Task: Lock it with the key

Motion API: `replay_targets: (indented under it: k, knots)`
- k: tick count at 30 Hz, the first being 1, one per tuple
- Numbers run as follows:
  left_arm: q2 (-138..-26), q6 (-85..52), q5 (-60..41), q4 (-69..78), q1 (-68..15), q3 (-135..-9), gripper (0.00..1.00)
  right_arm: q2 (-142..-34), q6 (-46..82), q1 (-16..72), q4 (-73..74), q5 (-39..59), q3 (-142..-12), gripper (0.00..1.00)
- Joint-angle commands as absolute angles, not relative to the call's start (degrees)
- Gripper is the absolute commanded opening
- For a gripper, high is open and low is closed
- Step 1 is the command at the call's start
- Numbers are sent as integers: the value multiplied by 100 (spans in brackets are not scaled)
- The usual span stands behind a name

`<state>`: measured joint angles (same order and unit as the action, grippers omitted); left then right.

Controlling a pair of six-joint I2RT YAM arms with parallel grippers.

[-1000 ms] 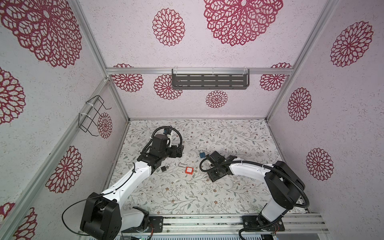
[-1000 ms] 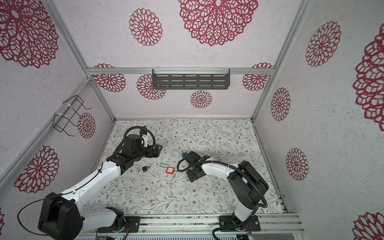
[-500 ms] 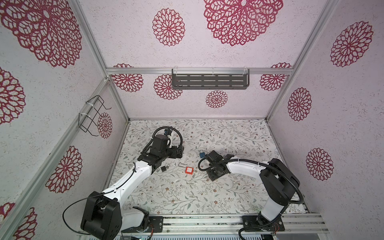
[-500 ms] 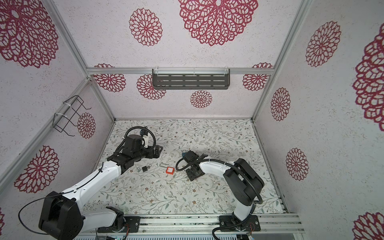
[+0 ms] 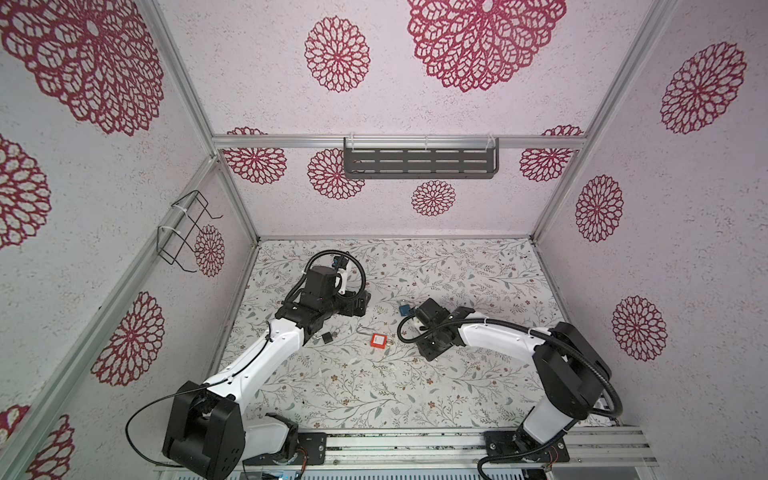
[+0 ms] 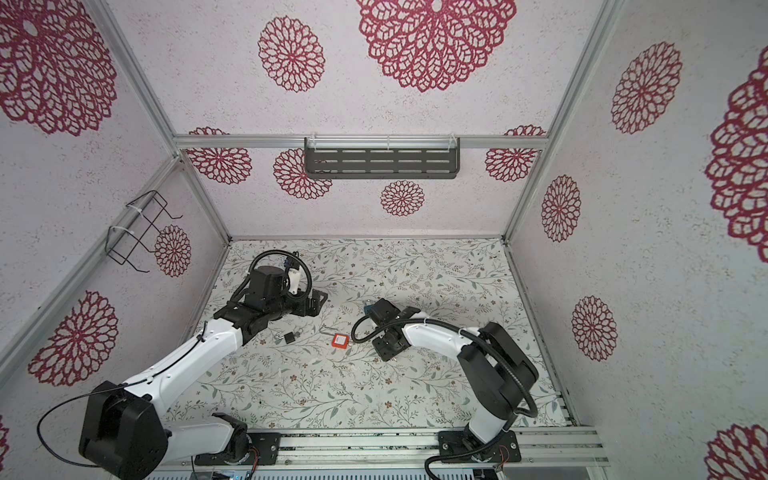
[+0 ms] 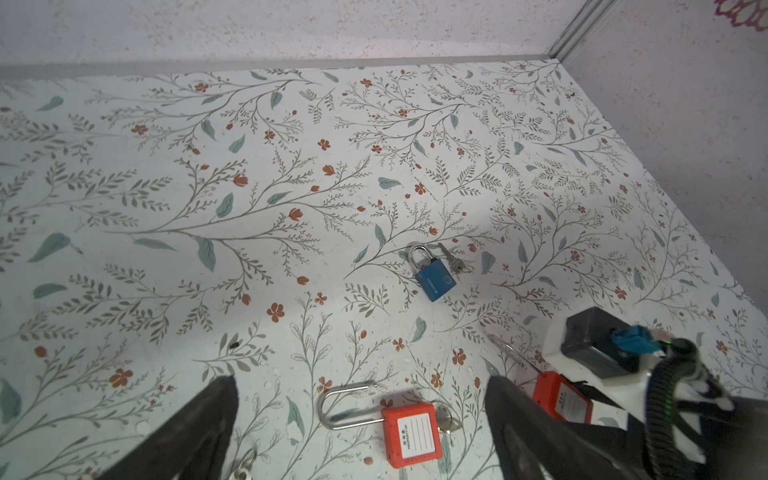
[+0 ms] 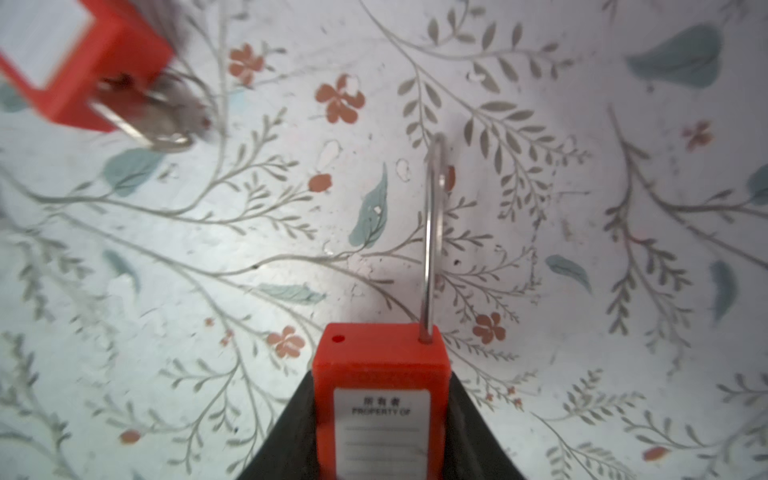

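Right wrist view: pinching red safety padlock [image 8: 380,361] with right gripper [image 8: 380,395], seemingly leaving open shackle [image 8: 430,249] free; holding left gripper [image 7: 361,382] spread.

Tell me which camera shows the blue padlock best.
The left wrist view: the blue padlock lies whole and unobstructed. In both top views it is tiny beside the right arm. The right wrist view misses it.

Both top views look down from high up at the same whole floor [image 5: 415,395]. Left wrist cam looks out from behind the left pincer [image 7: 361,384], right wrist cam from behind the right pincer [image 8: 380,374], v. close to the held red lock [image 8: 380,419]. Both wrist cams see the red lock w/ key [image 7: 411,432] ahead.
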<state>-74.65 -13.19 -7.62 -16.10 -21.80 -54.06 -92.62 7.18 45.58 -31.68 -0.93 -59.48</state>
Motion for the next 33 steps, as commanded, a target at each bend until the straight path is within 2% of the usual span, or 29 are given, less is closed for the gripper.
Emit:
replay_targets:
  k: [1,7,11,16,20,27,30,33]
  knots:
    - [-7433,-376,-1069,-1581,-2175,-5675,97,-8453,-167,4589,-3559,181,-6402,24]
    - [-7433,927,-1681,-1417,-2172,-5991,97,-7661,-1594,4592,-4144,760,-6832,24]
    - [-7062,1787,-2224,-476,-2184,-5477,97,-7248,-2146,4594,-4348,889,-7002,24]
    - [-6640,3039,-3448,127,-2221,-4905,97,-6989,-2498,4571,-4347,764,-6974,22]
    - [-6702,3477,-4155,-593,-2311,-5229,98,-6953,-2608,4561,-4235,655,-6987,21]
    - [-6979,3763,-4448,-1311,-2597,-5531,81,-6928,-2779,4556,-4007,543,-6979,20]
    - [-7176,3789,-4618,-1638,-2628,-5713,65,-6886,-2826,4557,-3863,543,-6961,20]
    - [-7341,3797,-4731,-1872,-2643,-5861,62,-6856,-2877,4561,-3780,602,-6952,20]
